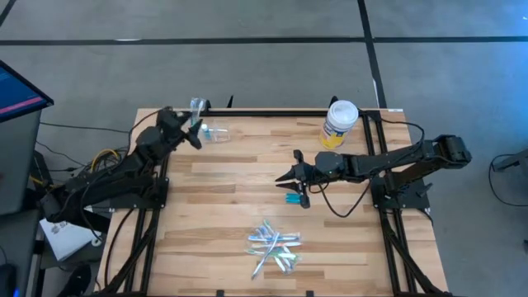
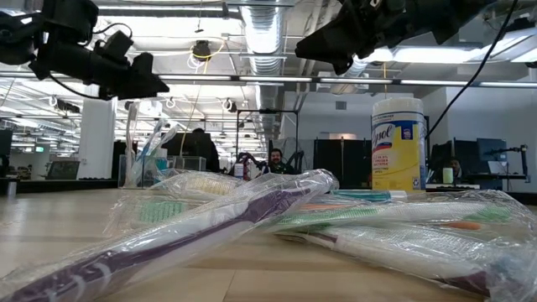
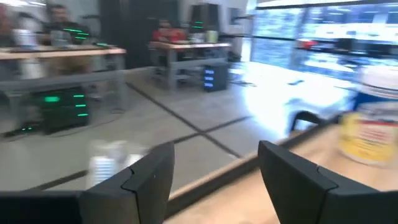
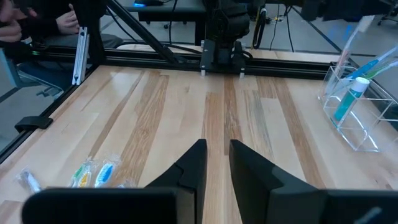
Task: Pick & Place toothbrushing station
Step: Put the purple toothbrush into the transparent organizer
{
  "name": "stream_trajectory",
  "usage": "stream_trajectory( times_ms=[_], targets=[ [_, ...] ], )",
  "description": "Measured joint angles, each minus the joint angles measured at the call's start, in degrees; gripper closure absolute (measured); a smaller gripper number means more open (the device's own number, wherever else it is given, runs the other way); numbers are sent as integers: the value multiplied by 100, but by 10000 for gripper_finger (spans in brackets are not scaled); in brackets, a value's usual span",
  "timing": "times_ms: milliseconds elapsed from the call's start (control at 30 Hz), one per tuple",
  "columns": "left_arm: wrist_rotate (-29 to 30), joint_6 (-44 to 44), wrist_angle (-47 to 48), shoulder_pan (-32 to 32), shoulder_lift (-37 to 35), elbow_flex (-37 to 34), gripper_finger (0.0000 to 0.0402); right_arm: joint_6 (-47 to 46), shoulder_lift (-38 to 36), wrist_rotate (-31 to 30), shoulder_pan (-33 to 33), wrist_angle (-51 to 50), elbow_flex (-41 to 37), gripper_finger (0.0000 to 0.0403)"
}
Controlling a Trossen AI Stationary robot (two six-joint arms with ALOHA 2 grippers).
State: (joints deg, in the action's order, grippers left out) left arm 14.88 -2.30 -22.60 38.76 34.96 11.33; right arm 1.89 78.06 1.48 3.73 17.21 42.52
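Toothbrushing station, clear plastic holder: stands at the far edge of the tabletop toward its far-left corner, with slim brushes and a teal-blue tube upright inside it, as the right wrist view shows. Wrapped toothbrushes, one loose heap: lying flat near the near edge of the tabletop, roughly midway along it, crossed over one another in clear wrappers; green, purple and white handles show in the low view. Small teal item: on the wood near the middle of the tabletop, just beside the right gripper; what it is I cannot tell. Wipes canister, white lid, yellow label: upright at the far edge, toward the far-right corner. Left gripper: raised at the far-left corner, just beside the clear holder, fingers part open with nothing between them. Right gripper: hanging above the middle of the tabletop, reached in from the right edge, fingers drawn close with a narrow gap and nothing seen between them. People: seated at desks in the room beyond the far edge. Monitor: off the left edge, lit blue.
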Motion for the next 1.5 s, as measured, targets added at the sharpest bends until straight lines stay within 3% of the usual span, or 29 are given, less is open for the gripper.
stream_trajectory(
  times_ms=[300,833,1100,1500],
  targets=[
    [-913,-160,40,-1115,0,0,182,-304,0,2,0,-329,-2,343],
    [-927,-160,42,-3116,115,-2,187,-691,0,3,134,-927,-2,343],
    [-923,-296,-108,-3809,907,-4,189,-692,0,6,435,-922,-2,343],
    [-918,-441,-1536,-4694,2357,-4,189,-627,0,11,810,-1055,-2,343]
  ],
)
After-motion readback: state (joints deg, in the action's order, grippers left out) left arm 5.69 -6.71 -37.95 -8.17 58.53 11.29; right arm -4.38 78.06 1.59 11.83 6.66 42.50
